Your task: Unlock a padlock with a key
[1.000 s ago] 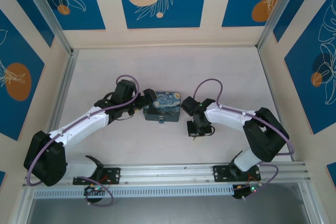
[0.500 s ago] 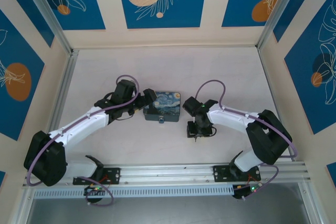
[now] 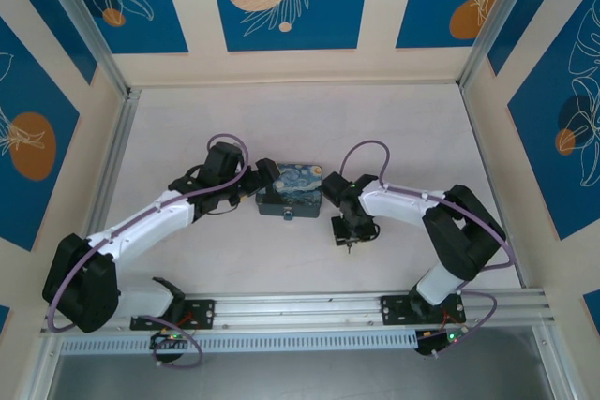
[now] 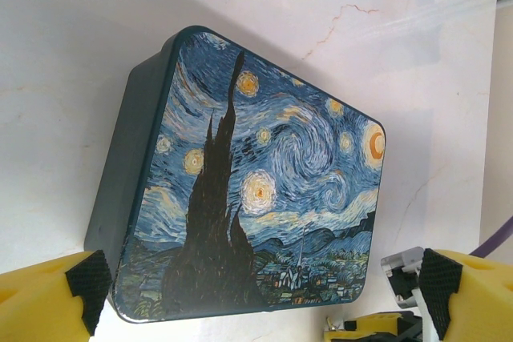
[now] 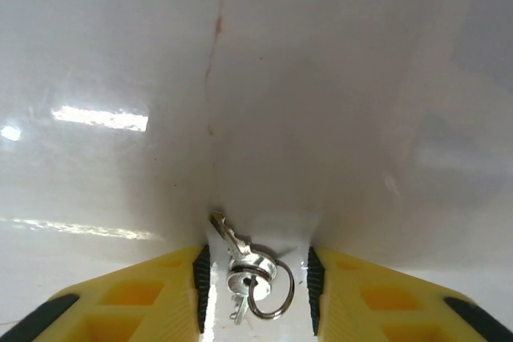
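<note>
The shut starry box [image 4: 256,182], contents hidden, is sitting on the table below the released left pincer [image 4: 264,282] while the released right pincer [image 5: 256,278] is straddling the key [image 5: 234,252].

Bright even light; glare streaks on table [image 5: 100,118]; focus sharp.

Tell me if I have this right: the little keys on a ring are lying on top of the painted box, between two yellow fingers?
Not quite. The keys on their ring lie on the bare white table, not on the painted box. The right wrist view shows them there, between the right gripper's two yellow fingers.
</note>
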Available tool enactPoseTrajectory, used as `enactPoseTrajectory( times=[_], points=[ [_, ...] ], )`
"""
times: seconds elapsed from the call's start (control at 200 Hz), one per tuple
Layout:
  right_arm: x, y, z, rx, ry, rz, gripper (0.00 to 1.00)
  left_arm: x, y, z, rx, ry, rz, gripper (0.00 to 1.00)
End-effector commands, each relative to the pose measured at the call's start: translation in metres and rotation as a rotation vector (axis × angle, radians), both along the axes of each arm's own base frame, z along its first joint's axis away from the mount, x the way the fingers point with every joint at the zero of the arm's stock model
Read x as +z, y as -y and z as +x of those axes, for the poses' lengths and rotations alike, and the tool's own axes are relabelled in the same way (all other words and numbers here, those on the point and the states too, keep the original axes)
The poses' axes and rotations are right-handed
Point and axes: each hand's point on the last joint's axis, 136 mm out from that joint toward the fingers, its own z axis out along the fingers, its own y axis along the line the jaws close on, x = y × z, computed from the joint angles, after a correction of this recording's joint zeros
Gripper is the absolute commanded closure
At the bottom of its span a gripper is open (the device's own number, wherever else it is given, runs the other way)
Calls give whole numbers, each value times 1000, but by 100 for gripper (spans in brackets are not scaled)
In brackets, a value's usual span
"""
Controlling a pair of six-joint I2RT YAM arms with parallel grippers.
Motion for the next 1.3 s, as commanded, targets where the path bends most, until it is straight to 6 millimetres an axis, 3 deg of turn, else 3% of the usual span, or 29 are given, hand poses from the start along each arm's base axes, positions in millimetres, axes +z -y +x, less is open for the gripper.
enactPoseTrajectory(
  times=[0.0,0.185,0.3,0.785,0.98,1.095,1.295],
  points=[
    [-2,-2,0,27,-5,-14,72,9,7,2,-31,16,-7,0],
    [-4,-3,0,23,-10,-9,93,9,7,2,-35,16,-7,0],
    [-2,-5,1,19,-5,-1,100,9,7,2,-35,16,-7,0],
    [41,-17,4,-52,74,143,100,13,8,3,-41,22,-10,0],
    [70,-23,8,-79,118,230,100,15,11,1,-50,21,-26,0],
    [97,-31,16,-105,159,317,100,19,18,0,-66,20,-77,0],
    [155,-49,48,-207,253,504,100,40,43,2,-87,29,-286,0]
  ],
)
